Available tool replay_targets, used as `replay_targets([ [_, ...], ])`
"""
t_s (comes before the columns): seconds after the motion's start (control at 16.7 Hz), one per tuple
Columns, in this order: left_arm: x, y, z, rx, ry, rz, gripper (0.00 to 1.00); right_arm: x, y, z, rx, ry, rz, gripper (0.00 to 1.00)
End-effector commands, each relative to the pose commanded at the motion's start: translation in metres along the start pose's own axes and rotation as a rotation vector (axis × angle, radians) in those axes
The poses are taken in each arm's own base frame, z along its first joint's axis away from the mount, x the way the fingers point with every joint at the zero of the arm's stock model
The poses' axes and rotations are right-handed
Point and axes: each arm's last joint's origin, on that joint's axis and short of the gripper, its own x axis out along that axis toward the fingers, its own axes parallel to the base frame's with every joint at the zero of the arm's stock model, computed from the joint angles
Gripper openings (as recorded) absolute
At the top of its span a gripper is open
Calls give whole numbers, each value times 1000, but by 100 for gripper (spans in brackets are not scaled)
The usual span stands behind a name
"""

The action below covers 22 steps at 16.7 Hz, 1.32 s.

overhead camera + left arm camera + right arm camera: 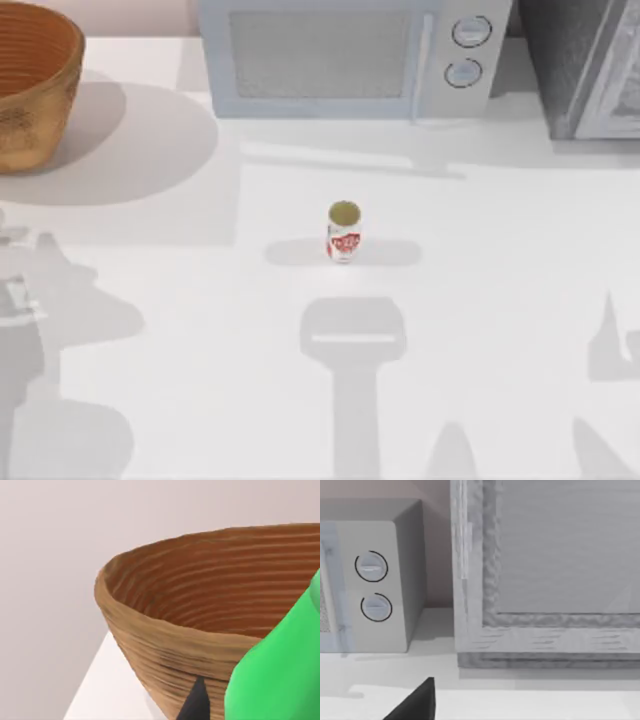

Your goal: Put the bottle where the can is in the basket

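Now up at the table's far left corner with the left gripper (197, 705), clamped on the bottle (280, 670). Bright green, huge in the left wrist view, leaning across the near corner of that shot. Hanging just beside the basket (200, 610), about level with its rim, outside the wall rather than over the opening. One dark fingertip (196, 706) poking up in front of the ribbed wicker side. Looking straight into the orange-brown bowl from there, ring after ring of weave down the inner wall.

Down in the top view, same basket (35, 85) sitting at the back left, partly cut off by the edge. Well apart from it, standing upright in the middle of the white table (500, 300): the can (343, 232), white with red markings, gold-tan top facing up. On the tabletop, then, not inside the wicker.

Along the back edge, a pale microwave (350, 55) with two round dials, and next to it on the right a grey cabinet (590, 65).

Over on that right side, parked, the right gripper (417, 705), facing the microwave's dial end and the grey cabinet front. As for how wide that one stands: cannot tell.
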Motion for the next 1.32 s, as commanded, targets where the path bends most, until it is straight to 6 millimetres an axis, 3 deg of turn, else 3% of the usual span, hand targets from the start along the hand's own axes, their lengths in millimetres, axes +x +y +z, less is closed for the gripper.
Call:
replay_targets([
  [0.18,20,24,46,26,-41,28,0,0,0,0,0,0,0,100],
  [0.3,34,29,78,27,-45,11,0,0,0,0,0,0,0,100],
  [0.48,57,22,119,6,-11,-51,0,0,0,0,0,0,0,100],
  [0.72,80,1,158,-40,74,-126,0,0,0,0,0,0,0,100],
  [0.96,89,-15,183,-71,129,-155,0,0,0,0,0,0,0,100],
  [1.32,89,-16,187,-74,133,-153,0,0,0,0,0,0,0,100],
])
